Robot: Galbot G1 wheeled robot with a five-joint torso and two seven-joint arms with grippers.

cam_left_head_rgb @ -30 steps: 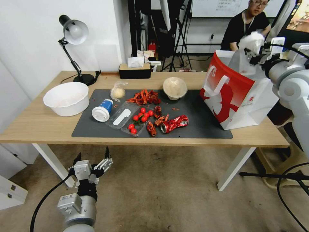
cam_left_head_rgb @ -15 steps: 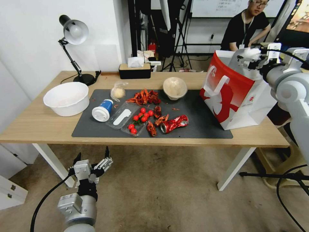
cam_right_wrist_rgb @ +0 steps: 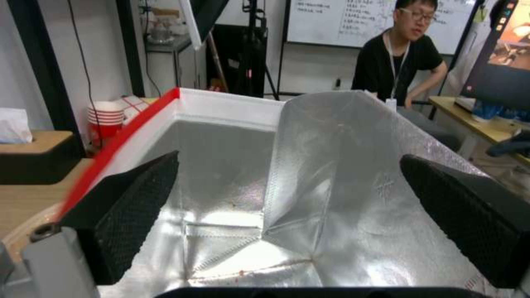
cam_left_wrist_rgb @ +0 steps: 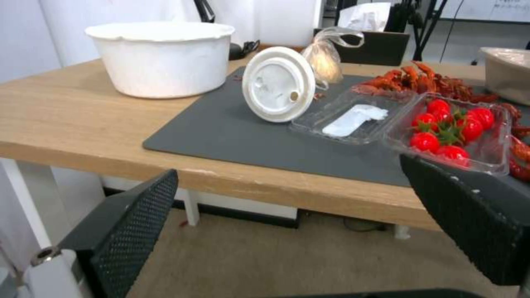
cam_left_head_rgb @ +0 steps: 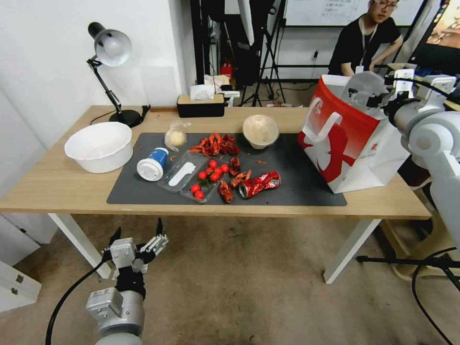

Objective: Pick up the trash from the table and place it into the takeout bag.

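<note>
The takeout bag (cam_left_head_rgb: pixel 345 143), red and white with a silvery lining (cam_right_wrist_rgb: pixel 221 174), stands open at the table's right end. My right gripper (cam_left_head_rgb: pixel 368 93) hangs over its mouth, open (cam_right_wrist_rgb: pixel 288 161), with nothing between its fingers. Trash lies on the grey mat (cam_left_head_rgb: pixel 306 177): a crushed red can (cam_left_head_rgb: pixel 258 183), a beige bowl (cam_left_head_rgb: pixel 260 130), a blue-white lidded cup (cam_left_head_rgb: pixel 152 164) on its side (cam_left_wrist_rgb: pixel 279 84), a clear bag with a bun (cam_left_head_rgb: pixel 176 135), red shells (cam_left_head_rgb: pixel 215 143) and a clear tray of tomatoes (cam_left_head_rgb: pixel 203 179). My left gripper (cam_left_head_rgb: pixel 138 243) waits open (cam_left_wrist_rgb: pixel 287 167) below the table's front edge.
A big white bowl (cam_left_head_rgb: pixel 99 145) sits at the table's left end, with a desk lamp (cam_left_head_rgb: pixel 111 52) behind it. A black tissue box (cam_left_head_rgb: pixel 200 104) stands at the back edge. A person sits behind the bag, beyond the table.
My right gripper has come down towards the bag's mouth. The white wad it held a second ago no longer shows at its fingers. The left arm has stayed still.
</note>
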